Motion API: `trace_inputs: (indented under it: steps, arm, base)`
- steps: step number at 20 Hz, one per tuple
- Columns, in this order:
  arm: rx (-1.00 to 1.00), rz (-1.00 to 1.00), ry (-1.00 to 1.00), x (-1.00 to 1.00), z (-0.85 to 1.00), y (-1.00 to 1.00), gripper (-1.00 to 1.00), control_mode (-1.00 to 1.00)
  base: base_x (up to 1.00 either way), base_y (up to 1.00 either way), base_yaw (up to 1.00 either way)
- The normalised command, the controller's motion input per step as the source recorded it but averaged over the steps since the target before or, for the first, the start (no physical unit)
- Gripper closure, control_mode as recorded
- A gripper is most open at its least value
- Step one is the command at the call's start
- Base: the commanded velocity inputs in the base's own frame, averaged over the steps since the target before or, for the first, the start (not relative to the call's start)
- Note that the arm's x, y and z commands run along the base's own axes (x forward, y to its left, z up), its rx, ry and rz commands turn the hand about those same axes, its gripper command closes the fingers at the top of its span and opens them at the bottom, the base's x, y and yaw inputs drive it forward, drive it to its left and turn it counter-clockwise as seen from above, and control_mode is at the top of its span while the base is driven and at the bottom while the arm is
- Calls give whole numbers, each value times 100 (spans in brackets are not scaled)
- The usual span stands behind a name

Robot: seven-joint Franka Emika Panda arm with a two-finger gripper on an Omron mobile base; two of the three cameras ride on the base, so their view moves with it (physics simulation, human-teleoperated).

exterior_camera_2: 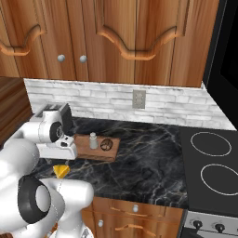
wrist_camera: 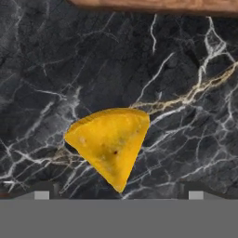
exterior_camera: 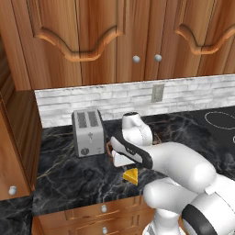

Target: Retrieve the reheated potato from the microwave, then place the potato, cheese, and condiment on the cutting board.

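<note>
Dark veined marble counter (exterior_camera: 64,170) runs under wooden cabinets and a white brick backsplash, with a silver toaster (exterior_camera: 88,132) standing toward its back edge and a cooktop (exterior_camera_2: 211,160) off to one end. Your next target, the cheese (wrist_camera: 110,143), lies flat on bare counter near the front edge, just short of the cutting board (exterior_camera_2: 83,149), which sits further back beside the toaster. On that board you can already see the potato (exterior_camera_2: 106,144) and a small pale shaker (exterior_camera_2: 93,140), so judging by that, the cheese is what remains to move.

Expect the wedge to be light and fairly firm but a bit yielding, with smooth faces that could slip if you squeeze near the pointed tip. Take it across the wide part of the triangle, on its two straight sides, where the fingers have the most to bear on. Its flat lie means you will need to come low to the counter.

Your arm is folded forward over the counter's front edge, forearm swung across, hand pointing straight down. The gripper (wrist_camera: 118,193) hangs directly over the wedge with its jaws spread fully wide and nothing between them; the tips stand on either side of the wedge's pointed end.
</note>
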Motion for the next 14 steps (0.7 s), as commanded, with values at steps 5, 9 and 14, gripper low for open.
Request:
trace_inputs:
  steps: [5,9,14]
  arm:
    - [0,0,-2,0,-20,5,-100,-100]
    - [0,0,-5,-10,-17,-3,-100,-100]
    - [0,0,-7,-18,-18,0,-100,-100]
  base:
    - [0,0,0]
    - [0,0,0]
    - [0,0,0]
